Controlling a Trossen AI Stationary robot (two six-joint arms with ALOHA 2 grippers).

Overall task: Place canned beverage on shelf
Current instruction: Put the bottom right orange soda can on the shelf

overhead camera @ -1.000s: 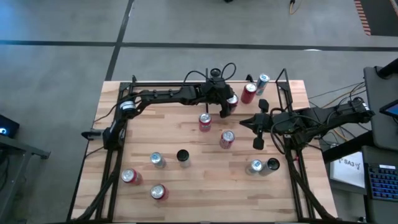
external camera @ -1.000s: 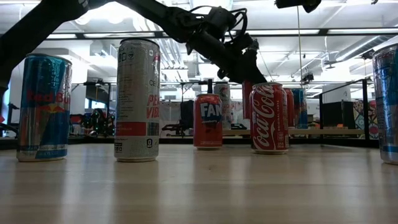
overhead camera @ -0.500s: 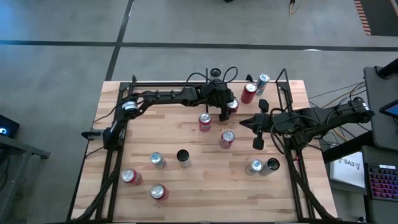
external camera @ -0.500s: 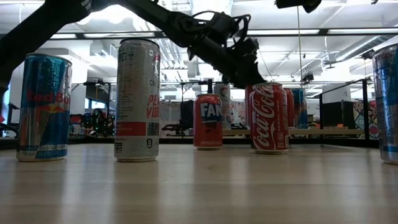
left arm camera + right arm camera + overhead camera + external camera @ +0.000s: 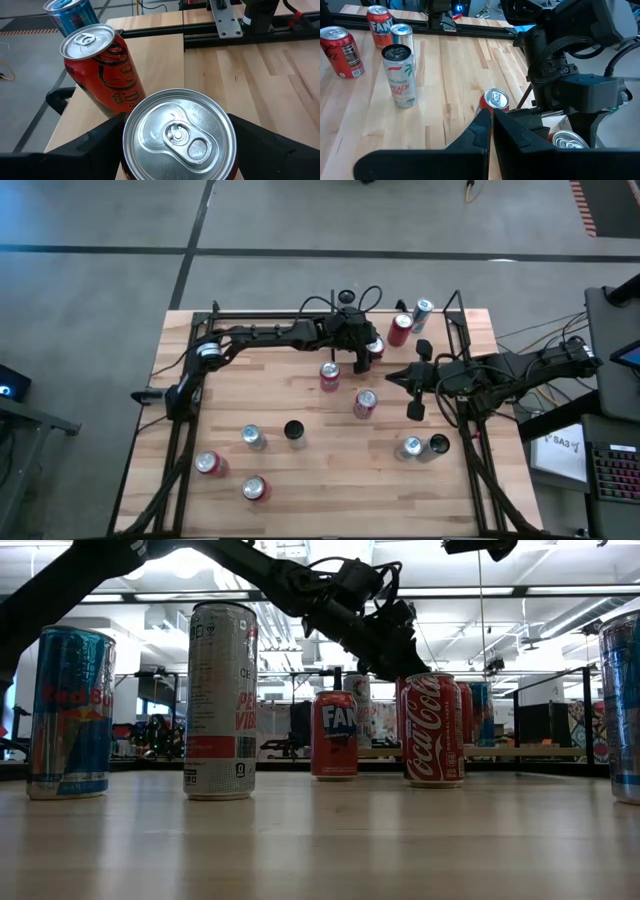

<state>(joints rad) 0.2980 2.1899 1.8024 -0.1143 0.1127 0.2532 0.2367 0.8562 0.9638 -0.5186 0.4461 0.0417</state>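
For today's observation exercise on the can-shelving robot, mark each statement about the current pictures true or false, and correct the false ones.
1. The left gripper has a silver-topped can between its fingers. True.
2. The right gripper is wide open. False: its fingers are shut together, holding nothing.
3. A red can and a blue can already stand on the shelf. True.
4. The right arm is reaching over the shelf. False: it waits over the table at the right side, short of the shelf.
5. The table has no cans left on it. False: several cans stand there, such as one red can near the front edge.
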